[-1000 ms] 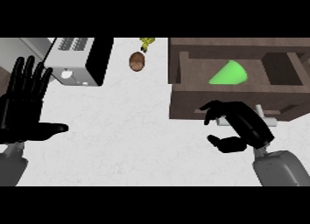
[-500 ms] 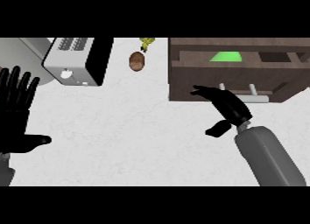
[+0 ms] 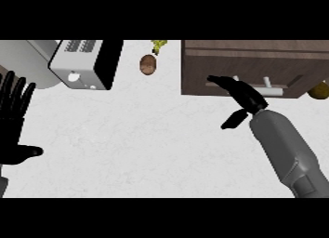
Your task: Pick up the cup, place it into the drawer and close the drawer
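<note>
1. Head view: the closing of the drawer (image 3: 263, 69) is judged to be the step in hand, since the drawer front is seen nearly flush with the wooden cabinet and the right robot hand (image 3: 241, 95) is laid against it.
2. The cup is not seen anywhere in this view; it is presumed to be inside the drawer, though this cannot be confirmed from the picture.
3. The right robot hand is held with its fingers straight and pressed together, their tips set against the drawer front just beside the pale handle (image 3: 266, 87); the thumb is stuck out downward, away from the fingers. Nothing is held in it.
4. The left robot hand (image 3: 9, 121) is shown spread and resting at the left edge of the view, fingers up, thumb out to the side, nothing touched.
5. For the next move, a last straight push along the forearm's line is called for, until the front is seated; whether a gap remains cannot be told.
6. On the white worktop (image 3: 147, 135) a toaster (image 3: 85, 62) and a brown rounded item (image 3: 148, 64) are left well apart from the drawer.
</note>
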Available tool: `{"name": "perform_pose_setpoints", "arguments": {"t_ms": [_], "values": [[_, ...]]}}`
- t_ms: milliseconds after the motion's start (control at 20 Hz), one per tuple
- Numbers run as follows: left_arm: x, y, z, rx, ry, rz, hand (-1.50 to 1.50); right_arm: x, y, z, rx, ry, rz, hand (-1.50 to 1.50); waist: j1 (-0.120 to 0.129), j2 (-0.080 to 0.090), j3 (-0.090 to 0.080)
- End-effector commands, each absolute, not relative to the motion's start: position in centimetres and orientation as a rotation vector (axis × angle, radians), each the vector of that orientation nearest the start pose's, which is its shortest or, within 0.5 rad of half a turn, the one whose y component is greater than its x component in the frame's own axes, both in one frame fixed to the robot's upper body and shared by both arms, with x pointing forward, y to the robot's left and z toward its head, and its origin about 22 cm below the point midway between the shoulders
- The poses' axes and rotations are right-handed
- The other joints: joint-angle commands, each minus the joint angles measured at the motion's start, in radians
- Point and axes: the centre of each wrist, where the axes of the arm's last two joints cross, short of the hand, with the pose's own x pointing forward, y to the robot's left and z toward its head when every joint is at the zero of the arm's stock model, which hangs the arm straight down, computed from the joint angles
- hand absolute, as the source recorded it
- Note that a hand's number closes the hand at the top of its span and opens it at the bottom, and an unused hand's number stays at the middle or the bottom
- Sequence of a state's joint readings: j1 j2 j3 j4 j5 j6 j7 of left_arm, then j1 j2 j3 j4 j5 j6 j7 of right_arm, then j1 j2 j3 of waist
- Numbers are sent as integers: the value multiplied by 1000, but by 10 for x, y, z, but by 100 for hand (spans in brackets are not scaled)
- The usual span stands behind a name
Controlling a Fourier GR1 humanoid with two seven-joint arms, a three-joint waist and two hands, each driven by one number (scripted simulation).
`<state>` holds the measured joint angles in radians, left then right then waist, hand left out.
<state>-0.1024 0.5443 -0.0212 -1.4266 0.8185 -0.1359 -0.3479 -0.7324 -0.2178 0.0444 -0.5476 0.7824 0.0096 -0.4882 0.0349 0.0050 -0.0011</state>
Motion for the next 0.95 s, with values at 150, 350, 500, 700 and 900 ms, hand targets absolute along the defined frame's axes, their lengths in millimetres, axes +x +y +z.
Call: {"name": "perform_pose_setpoints", "arguments": {"t_ms": [150, 350, 500, 700, 900], "values": [[256, 340, 40, -306, -1877, 184, -150, 418, -262, 12, -375, -1485, 1200, -150, 21, 12, 3], [268, 342, 43, -336, -1880, 159, -150, 424, -286, 28, -394, -1479, 1177, -150, 41, 27, 4], [273, 340, 38, -324, -1894, 140, -150, 434, -274, 42, -395, -1491, 1169, -150, 39, 28, 4], [280, 339, 50, -328, -1903, 150, -150, 435, -286, 47, -408, -1485, 1163, -150, 55, 36, 5], [275, 342, 50, -327, -1894, 124, -150, 434, -288, 45, -413, -1481, 1151, -150, 66, 32, 5]]}}
